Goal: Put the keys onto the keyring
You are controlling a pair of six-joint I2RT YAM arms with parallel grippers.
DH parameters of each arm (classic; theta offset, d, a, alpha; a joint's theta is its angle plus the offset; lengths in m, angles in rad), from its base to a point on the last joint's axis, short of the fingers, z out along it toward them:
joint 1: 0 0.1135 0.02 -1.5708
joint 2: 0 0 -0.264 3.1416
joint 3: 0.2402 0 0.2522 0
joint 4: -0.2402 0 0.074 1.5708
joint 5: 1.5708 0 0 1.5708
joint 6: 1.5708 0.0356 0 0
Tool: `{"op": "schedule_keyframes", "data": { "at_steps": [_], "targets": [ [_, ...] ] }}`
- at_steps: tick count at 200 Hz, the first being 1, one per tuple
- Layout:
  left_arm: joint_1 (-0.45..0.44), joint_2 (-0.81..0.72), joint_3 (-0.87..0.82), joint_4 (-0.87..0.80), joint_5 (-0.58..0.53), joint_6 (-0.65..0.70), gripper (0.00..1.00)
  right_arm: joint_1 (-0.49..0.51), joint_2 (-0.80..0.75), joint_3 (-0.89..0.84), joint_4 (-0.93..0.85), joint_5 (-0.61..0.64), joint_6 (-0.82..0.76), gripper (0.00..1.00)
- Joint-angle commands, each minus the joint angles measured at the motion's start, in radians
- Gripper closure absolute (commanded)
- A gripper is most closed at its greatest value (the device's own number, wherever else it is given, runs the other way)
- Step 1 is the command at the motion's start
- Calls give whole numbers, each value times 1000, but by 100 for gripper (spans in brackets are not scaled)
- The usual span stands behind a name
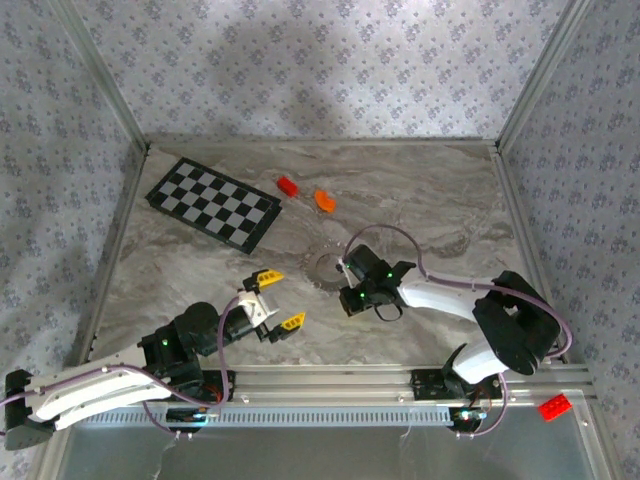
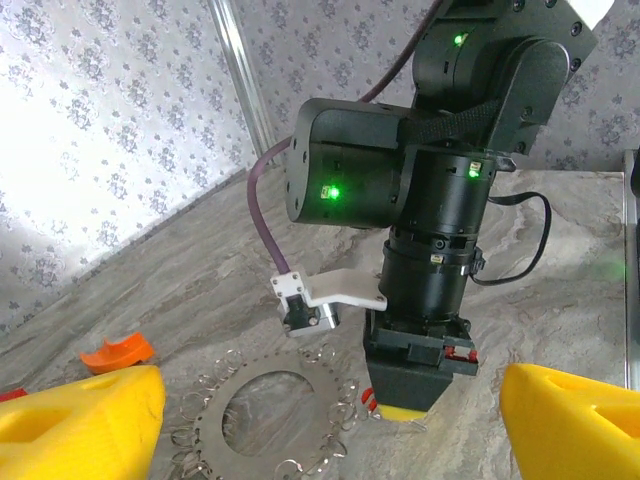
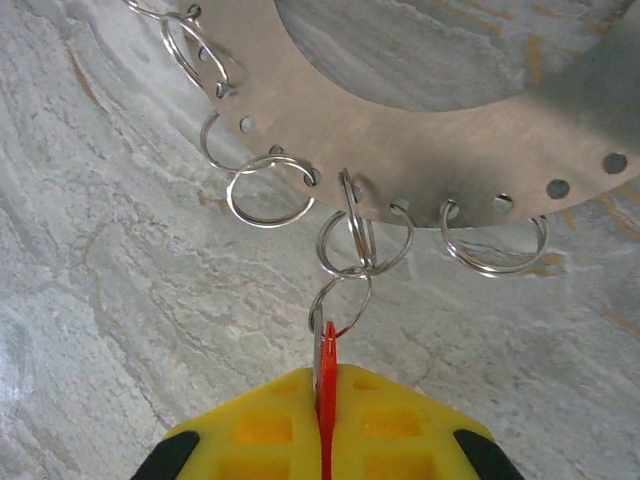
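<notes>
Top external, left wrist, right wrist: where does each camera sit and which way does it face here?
Top external: above and behind the bases, looking down on the table; both arms show, with left gripper and right gripper.
Left wrist: raised above the table, facing across it at the right gripper; its own yellow fingers sit in the bottom corners.
Right wrist: close above the keyring, looking down; its own yellow fingertips pinch the red key.
Shared: both wrist views see the keyring's small split rings.

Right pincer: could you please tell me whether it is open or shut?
Shut: the yellow fingers of the right pincer clamp the red key edge-on, beside the keyring.
</notes>
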Motion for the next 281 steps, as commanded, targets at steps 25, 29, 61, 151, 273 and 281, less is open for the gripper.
{"op": "schedule_keyframes", "data": {
  "at_steps": [25, 29, 61, 151, 273, 281],
  "targets": [
    [2, -21, 7, 38, -5, -2, 13, 19, -21, -42, 29, -7, 34, 100],
    [3, -21, 7, 36, -9, -2, 13, 20, -23, -45, 31, -7, 37, 100],
    [3, -16, 9, 21, -23, -13, 13, 27, -41, -80, 63, -8, 54, 99],
    [3, -4, -2, 29, -32, -44, 12, 31, -70, -132, 101, -13, 59, 88],
    [11, 22, -9, 34, -63, -96, 8, 59, -288, -209, 89, 79, 70, 65],
    [11, 19, -11, 32, -73, -102, 7, 61, -322, -215, 75, 97, 70, 62]
  ]
}}
